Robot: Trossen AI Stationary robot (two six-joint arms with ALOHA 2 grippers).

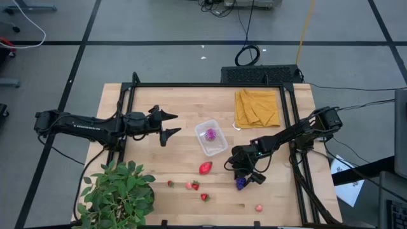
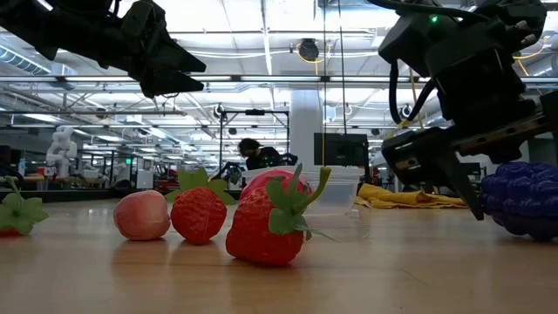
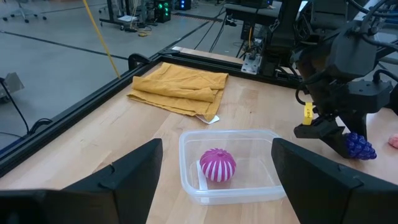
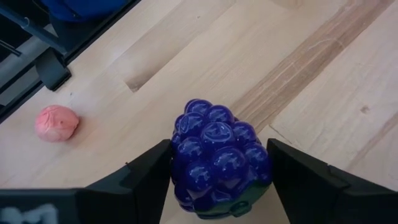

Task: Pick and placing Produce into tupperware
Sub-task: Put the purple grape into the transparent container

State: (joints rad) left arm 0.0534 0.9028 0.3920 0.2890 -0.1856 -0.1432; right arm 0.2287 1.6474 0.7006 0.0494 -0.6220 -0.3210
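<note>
Seen from above, a pale wooden table (image 1: 165,127) holds two dark robot arms. At the left near corner stands a green leafy potted plant (image 1: 117,191). Just beyond it the left gripper (image 1: 166,124) hovers above the table left of centre, its fingers spread wide and holding nothing; this arm appears to be waiting. Along the near part of the table lie small toy fruits: a tiny red piece (image 1: 170,184), a pink piece touching a small strawberry (image 1: 195,186), another small strawberry (image 1: 205,197), and a larger red strawberry (image 1: 205,168) just near of the container. At the middle sits the clear tupperware (image 1: 219,147), with a striped magenta fruit (image 1: 210,134) already inside it. Beyond it, at the far edge, lies a folded mustard cloth (image 1: 257,107). Right of centre, the right gripper (image 4: 217,186) is down at the table with its fingers either side of the purple grape bunch (image 4: 217,158), touching its flanks and pinching it. A pink piece (image 1: 259,207) lies near the right front edge. The step in hand looks like grasping the grapes; next the fingers must lift and carry them left and farther back to the tupperware.
</note>
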